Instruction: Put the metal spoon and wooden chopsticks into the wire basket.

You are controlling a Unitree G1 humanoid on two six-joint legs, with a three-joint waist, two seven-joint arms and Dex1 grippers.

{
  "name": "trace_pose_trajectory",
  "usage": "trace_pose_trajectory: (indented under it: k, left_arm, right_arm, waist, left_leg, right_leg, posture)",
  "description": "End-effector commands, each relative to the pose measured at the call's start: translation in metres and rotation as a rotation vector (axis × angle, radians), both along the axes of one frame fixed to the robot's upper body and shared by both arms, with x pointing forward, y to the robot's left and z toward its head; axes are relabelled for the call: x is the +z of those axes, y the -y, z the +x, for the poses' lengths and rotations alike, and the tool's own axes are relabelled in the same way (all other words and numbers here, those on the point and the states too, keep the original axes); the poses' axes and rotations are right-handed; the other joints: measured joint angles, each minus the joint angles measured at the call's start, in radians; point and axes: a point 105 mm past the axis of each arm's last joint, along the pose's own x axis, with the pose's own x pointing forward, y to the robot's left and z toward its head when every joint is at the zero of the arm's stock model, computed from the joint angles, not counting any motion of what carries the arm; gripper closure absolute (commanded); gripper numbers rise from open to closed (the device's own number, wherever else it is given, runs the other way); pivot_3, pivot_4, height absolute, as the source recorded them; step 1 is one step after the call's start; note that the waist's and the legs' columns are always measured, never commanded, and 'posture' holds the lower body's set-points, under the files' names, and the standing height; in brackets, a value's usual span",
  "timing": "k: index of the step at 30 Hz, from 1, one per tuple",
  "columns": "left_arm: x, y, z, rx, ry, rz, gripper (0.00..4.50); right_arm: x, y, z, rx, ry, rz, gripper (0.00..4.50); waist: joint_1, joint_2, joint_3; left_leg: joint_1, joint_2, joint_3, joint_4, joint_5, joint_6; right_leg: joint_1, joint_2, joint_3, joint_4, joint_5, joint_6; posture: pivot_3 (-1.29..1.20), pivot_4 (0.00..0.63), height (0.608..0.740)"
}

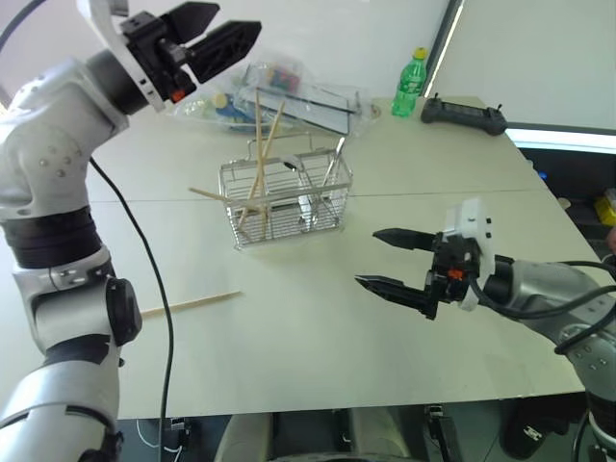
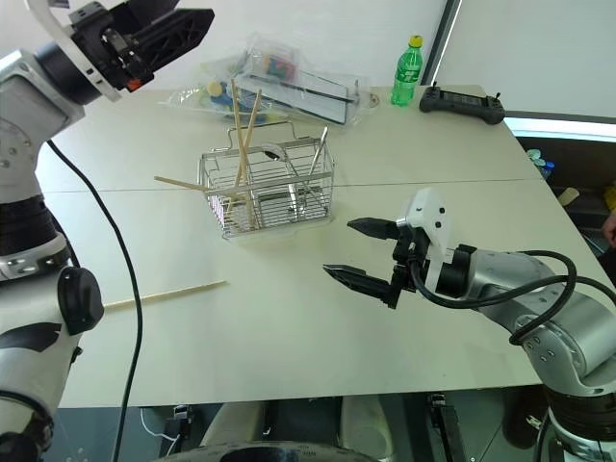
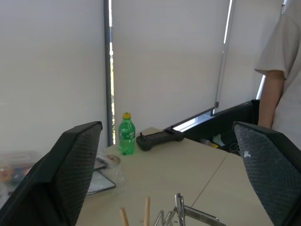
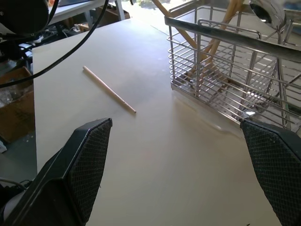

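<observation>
The wire basket (image 1: 284, 204) stands mid-table. Three wooden chopsticks (image 1: 258, 159) lean in it, one poking out sideways to the left. The metal spoon (image 1: 333, 162) stands in the basket's right compartment, and its bowl shows in the right wrist view (image 4: 266, 10). Another chopstick (image 1: 192, 303) lies flat on the table, nearer me and to the left of the basket. My left gripper (image 1: 236, 21) hangs open and empty, high above and left of the basket. My right gripper (image 1: 367, 258) is open and empty, low over the table to the basket's right.
A clear plastic bag of items (image 1: 289, 91) lies behind the basket. A green bottle (image 1: 411, 85) and a black controller (image 1: 462, 115) sit at the far right. A person (image 3: 282, 70) stands beyond the table. Bare tabletop (image 1: 318, 337) stretches in front.
</observation>
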Motion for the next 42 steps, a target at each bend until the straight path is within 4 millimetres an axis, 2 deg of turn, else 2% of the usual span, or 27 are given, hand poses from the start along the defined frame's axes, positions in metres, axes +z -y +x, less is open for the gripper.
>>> trace_pose_trajectory:
  k: [1,4,9,13,17,21,23,25,28,31,35,39,42]
  left_arm:
    - [0.015,-0.003,-0.011,0.013,0.077,0.030,0.09]
    - [0.021,-0.007,-0.013,0.028,0.091,0.033,0.09]
    - [0.042,-0.023,-0.018,0.075,0.140,0.027,0.09]
    - [0.081,-0.048,-0.026,0.131,0.206,-0.048,0.09]
    - [0.118,-0.070,-0.047,0.139,0.274,-0.089,0.09]
    - [0.133,-0.076,-0.081,0.045,0.333,-0.010,0.09]
    - [0.125,-0.074,-0.091,0.029,0.352,0.114,0.09]
    - [0.109,-0.069,-0.095,0.004,0.329,0.254,0.09]
    - [0.075,-0.064,-0.100,-0.052,0.253,0.482,0.09]
    - [0.051,-0.063,-0.103,-0.070,0.199,0.652,0.09]
    - [-0.001,-0.064,-0.108,-0.152,0.081,0.939,0.09]
    - [-0.038,-0.066,-0.108,-0.200,0.038,1.114,0.09]
    - [-0.055,-0.070,-0.110,-0.224,-0.006,1.162,0.09]
  right_arm:
    - [0.009,-0.004,0.000,0.012,0.058,0.021,0.00]
    - [0.009,-0.006,0.001,0.017,0.059,0.026,0.00]
    - [0.008,-0.009,0.004,0.030,0.058,0.038,0.00]
    - [0.008,-0.010,0.004,0.042,0.056,0.035,0.00]
    - [0.009,-0.010,0.004,0.048,0.054,0.033,0.00]
    - [0.009,-0.010,0.004,0.051,0.054,0.034,0.00]
    - [0.009,-0.009,0.004,0.051,0.055,0.034,0.00]
    - [0.008,-0.009,0.004,0.052,0.054,0.034,0.00]
    - [0.007,-0.009,0.004,0.054,0.052,0.033,0.00]
    - [0.005,-0.009,0.006,0.056,0.051,0.033,0.00]
    - [0.006,-0.011,0.008,0.065,0.060,0.035,0.00]
    - [0.005,-0.011,0.008,0.066,0.060,0.034,0.00]
    - [0.005,-0.011,0.007,0.067,0.058,0.032,0.00]
  waist:
    - [0.001,0.000,0.000]
    - [0.002,0.000,0.000]
    - [0.001,0.000,0.000]
    - [0.000,0.000,0.000]
    - [-0.005,0.000,0.001]
    - [-0.005,0.001,0.001]
    - [-0.005,0.001,0.001]
    - [-0.002,0.002,0.001]
    - [-0.001,0.002,0.001]
    - [-0.002,0.002,0.001]
    - [-0.005,0.004,0.002]
    - [-0.001,0.005,0.003]
    - [-0.001,0.005,0.003]
  left_leg:
    - [0.000,0.000,0.000,0.000,0.000,0.000]
    - [0.000,0.000,0.000,0.000,0.000,0.000]
    - [0.000,0.000,0.000,0.000,0.000,0.000]
    - [0.000,0.000,0.000,-0.001,0.000,0.000]
    - [0.000,0.000,0.001,-0.002,0.000,0.000]
    - [0.000,0.000,0.001,-0.003,0.000,0.000]
    - [0.000,0.000,0.001,-0.004,0.000,0.000]
    - [0.000,0.000,0.001,-0.003,0.000,0.000]
    - [0.000,0.000,0.001,-0.003,0.000,0.000]
    - [0.000,0.001,0.001,-0.002,0.000,0.000]
    - [0.000,0.002,0.002,-0.003,0.000,0.000]
    - [-0.001,0.004,0.004,-0.004,0.000,0.000]
    - [-0.001,0.007,0.005,-0.004,0.000,0.000]
  right_leg:
    - [0.000,0.000,0.000,0.000,0.000,0.000]
    - [0.000,0.000,0.000,0.000,0.000,0.000]
    - [0.000,0.000,0.000,-0.001,0.000,0.000]
    - [0.000,0.000,0.000,-0.001,0.000,0.000]
    - [-0.001,0.000,0.000,-0.001,0.000,0.000]
    - [-0.001,0.000,0.000,-0.001,0.000,0.000]
    - [-0.001,0.000,0.000,-0.001,0.000,0.000]
    - [-0.001,0.000,0.000,-0.001,0.000,0.000]
    - [-0.001,-0.001,0.000,-0.002,-0.002,-0.002]
    - [-0.001,-0.001,0.000,-0.002,-0.002,-0.004]
    - [-0.002,-0.001,0.002,-0.003,-0.002,-0.005]
    - [-0.004,0.000,0.002,-0.003,-0.002,-0.005]
    - [-0.003,0.001,0.002,-0.003,-0.002,-0.005]
  posture:
    - [0.00,0.150,0.738]
    - [0.00,0.150,0.738]
    - [0.00,0.150,0.738]
    - [0.00,0.150,0.738]
    - [0.00,0.150,0.738]
    - [0.00,0.150,0.738]
    - [0.00,0.150,0.738]
    - [0.00,0.150,0.738]
    - [0.00,0.150,0.738]
    - [0.00,0.150,0.738]
    - [0.00,0.150,0.738]
    - [0.00,0.150,0.738]
    - [0.00,0.150,0.738]
